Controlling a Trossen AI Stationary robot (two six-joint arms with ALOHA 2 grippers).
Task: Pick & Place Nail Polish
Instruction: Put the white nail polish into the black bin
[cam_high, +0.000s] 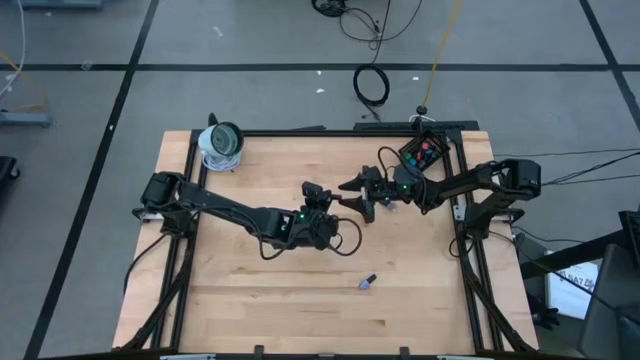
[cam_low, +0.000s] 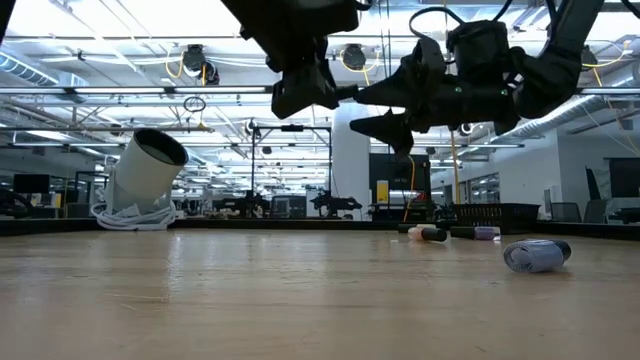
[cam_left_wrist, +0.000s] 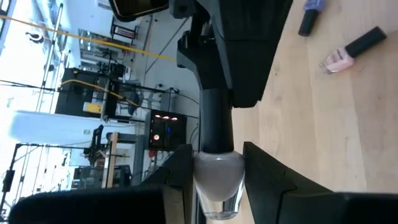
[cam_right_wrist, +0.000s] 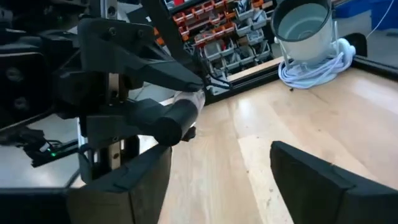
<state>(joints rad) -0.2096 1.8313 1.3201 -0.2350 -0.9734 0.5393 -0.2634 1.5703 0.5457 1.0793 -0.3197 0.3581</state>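
My left gripper (cam_high: 320, 195) is raised over the middle of the table and is shut on a nail polish bottle with a pale glass body (cam_left_wrist: 217, 180) and a dark cap (cam_right_wrist: 176, 119). My right gripper (cam_high: 358, 192) faces it from the right and is open, with its two fingers (cam_right_wrist: 134, 180) wide apart. The cap points into the gap between them. I cannot tell whether a finger touches the cap. A bluish bottle (cam_high: 368, 283) lies on its side on the near part of the table and also shows in the low view (cam_low: 535, 255). My left gripper pinches the bottle's glass body (cam_left_wrist: 217, 186) between its two fingers, one on each side. The cap (cam_left_wrist: 214, 118) sticks out past the fingertips toward my right gripper. The bottle is lifted clear of the table.
A black box (cam_high: 404, 152) with coloured bottles in it sits at the far right corner. A white cup-shaped thing (cam_high: 222, 145) on a coiled cord stands at the far left. A pink bottle (cam_left_wrist: 339, 59) and a purple one (cam_left_wrist: 311, 15) lie on the wood under the right arm.
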